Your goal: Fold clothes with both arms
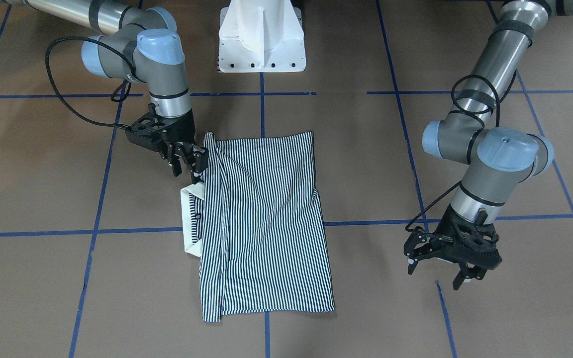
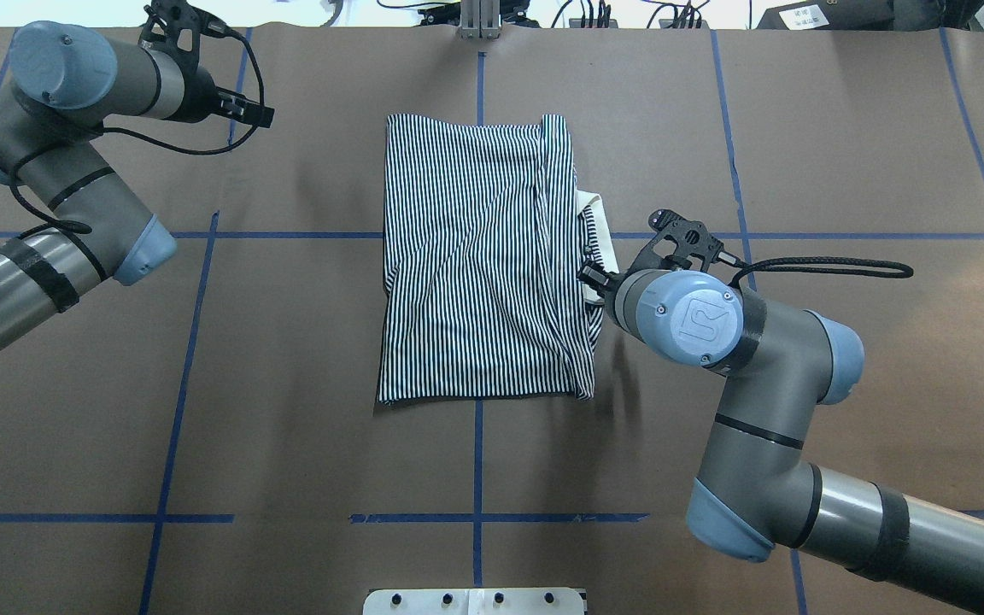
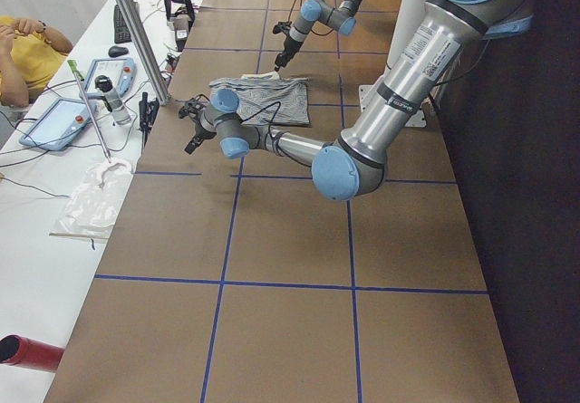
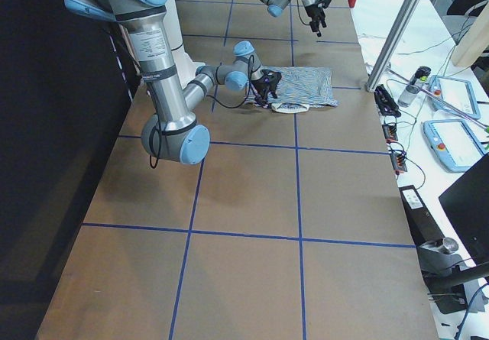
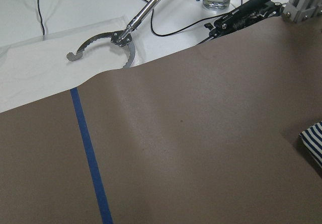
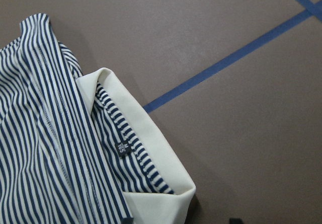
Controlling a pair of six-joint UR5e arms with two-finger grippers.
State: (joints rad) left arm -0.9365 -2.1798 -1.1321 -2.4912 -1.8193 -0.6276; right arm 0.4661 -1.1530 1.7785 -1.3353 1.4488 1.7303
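Observation:
The striped polo shirt lies folded into a rough rectangle at the table's middle, and it also shows in the overhead view. Its cream collar sticks out from the side nearest my right arm. My right gripper is open and hovers just above that edge, beside the collar. It holds nothing. My left gripper is open and empty, well away from the shirt over bare table near the far edge. Only a shirt corner shows in the left wrist view.
The white pedestal base stands at the robot's side of the table. Blue tape lines cross the brown paper. Past the far edge are a metal post, tablets, cables, tools and a seated person.

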